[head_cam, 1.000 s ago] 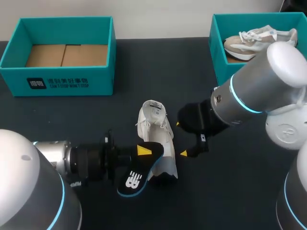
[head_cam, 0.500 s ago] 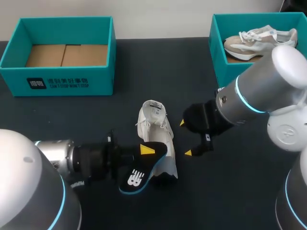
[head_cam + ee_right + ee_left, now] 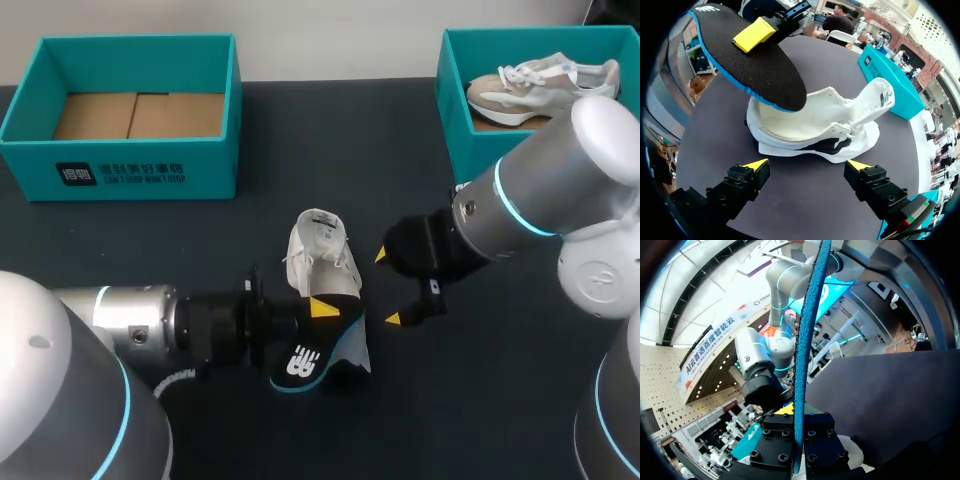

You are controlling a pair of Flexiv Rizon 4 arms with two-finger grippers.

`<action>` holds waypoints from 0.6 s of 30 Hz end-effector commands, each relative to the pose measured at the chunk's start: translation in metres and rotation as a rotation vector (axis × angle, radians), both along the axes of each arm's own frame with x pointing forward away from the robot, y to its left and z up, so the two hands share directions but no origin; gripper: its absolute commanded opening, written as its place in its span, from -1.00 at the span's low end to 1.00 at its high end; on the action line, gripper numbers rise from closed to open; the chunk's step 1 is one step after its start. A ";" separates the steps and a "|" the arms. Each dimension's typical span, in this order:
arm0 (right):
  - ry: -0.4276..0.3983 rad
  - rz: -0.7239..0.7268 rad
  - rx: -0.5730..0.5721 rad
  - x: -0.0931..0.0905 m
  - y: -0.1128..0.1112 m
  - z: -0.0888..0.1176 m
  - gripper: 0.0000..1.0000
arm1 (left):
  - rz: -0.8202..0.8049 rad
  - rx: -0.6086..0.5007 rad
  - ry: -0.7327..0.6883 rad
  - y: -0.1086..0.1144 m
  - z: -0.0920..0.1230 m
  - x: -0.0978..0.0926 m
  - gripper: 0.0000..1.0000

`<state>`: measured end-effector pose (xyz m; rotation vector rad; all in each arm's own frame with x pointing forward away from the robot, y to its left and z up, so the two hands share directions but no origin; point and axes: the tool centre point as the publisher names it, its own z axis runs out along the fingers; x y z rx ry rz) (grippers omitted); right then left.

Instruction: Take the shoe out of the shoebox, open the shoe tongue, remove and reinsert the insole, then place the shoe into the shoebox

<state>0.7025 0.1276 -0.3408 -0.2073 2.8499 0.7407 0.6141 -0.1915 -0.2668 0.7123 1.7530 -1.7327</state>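
Here left gripper [image 3: 325, 305] pinches insole [image 3: 303, 364] over shoe [image 3: 322, 248] (right gripper [image 3: 387, 287] spread).

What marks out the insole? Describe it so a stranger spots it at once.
In the middle of the dark table lies a white shoe. Above its opening the left gripper holds the insole: flat, black, blue-edged, unlike the white shoe.

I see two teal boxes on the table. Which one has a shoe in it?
The teal box at the far right: a beige sneaker lies inside it. The far-left teal box shows only its bare cardboard bottom.
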 end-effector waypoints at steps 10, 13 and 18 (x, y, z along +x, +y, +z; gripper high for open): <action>-0.002 -0.001 0.001 -0.001 0.000 -0.001 1.00 | 0.013 0.001 0.031 -0.017 -0.033 0.019 -1.00; -0.002 -0.001 0.001 -0.001 0.000 -0.001 1.00 | 0.023 0.007 0.042 -0.017 -0.039 0.024 -1.00; -0.002 -0.001 0.001 -0.001 0.000 -0.001 1.00 | 0.031 0.014 0.052 -0.020 -0.048 0.029 -1.00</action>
